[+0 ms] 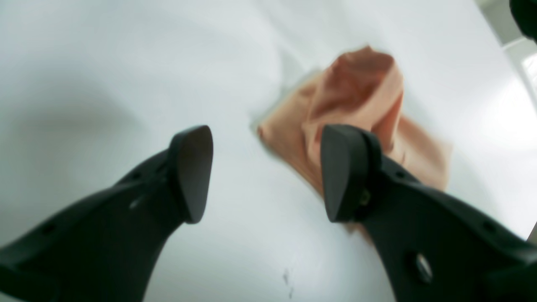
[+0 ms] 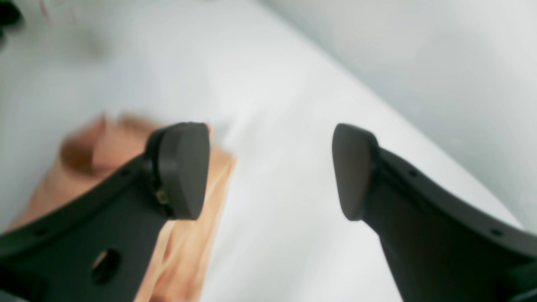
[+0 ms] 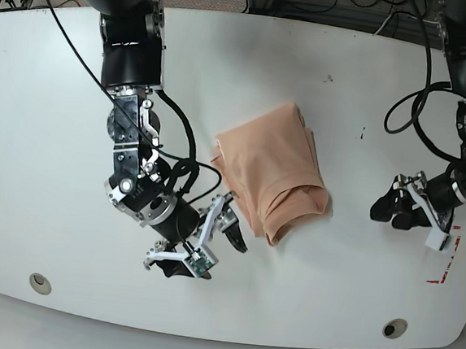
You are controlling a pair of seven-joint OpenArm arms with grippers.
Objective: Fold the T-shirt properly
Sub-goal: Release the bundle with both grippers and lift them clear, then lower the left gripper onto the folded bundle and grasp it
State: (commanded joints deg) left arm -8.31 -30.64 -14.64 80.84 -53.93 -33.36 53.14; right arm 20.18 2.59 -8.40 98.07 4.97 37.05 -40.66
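Both grippers gaping and empty, T-shirt bundled between them – risk of a bad re-grip.

Nearest us, the right gripper (image 3: 211,242) hangs wide, holding nothing, with the T-shirt (image 3: 270,171) just beside its fingertip; we judge a careless closing here could snag several stacked layers and drag the bundle askew on the white table (image 3: 49,126). Farther off, the left gripper (image 3: 400,207) is also spread and empty, well apart from the cloth, so it cannot steady the loose fold.

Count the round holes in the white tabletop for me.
2, both along the white tabletop's near edge: one round hole at the near left corner, another near right. The arms could hide more.
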